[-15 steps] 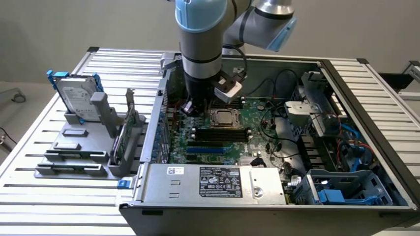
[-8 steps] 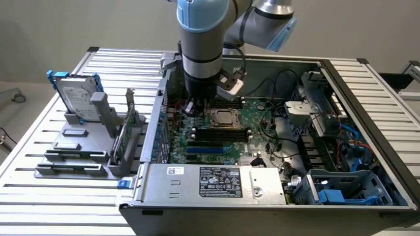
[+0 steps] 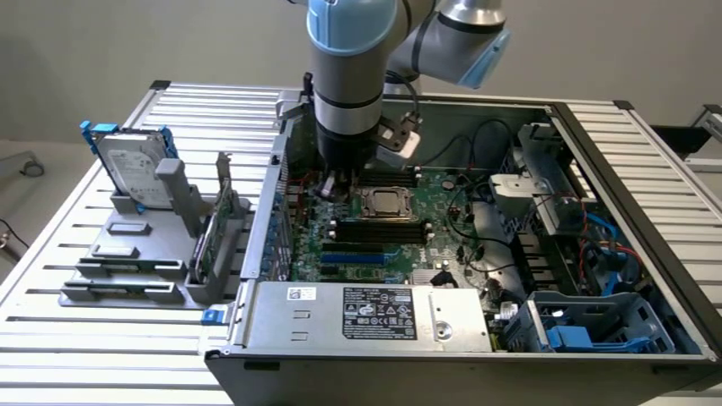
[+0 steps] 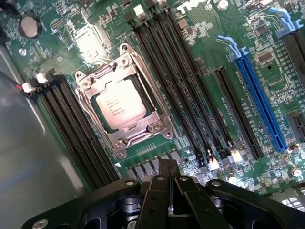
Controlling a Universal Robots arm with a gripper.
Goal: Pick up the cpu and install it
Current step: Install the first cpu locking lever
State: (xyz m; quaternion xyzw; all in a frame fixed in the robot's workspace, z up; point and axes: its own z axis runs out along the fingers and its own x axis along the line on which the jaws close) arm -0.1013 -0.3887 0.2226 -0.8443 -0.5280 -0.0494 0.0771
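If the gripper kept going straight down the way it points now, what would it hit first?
Most likely the motherboard just beside the socket frame, where the cpu already sits. The shut gripper hangs above that edge; depth is hard to judge.

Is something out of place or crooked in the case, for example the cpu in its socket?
Nothing stands out. The cpu lies flat and square inside the socket frame on the motherboard. The gripper is shut, holds nothing and hangs beside the socket.
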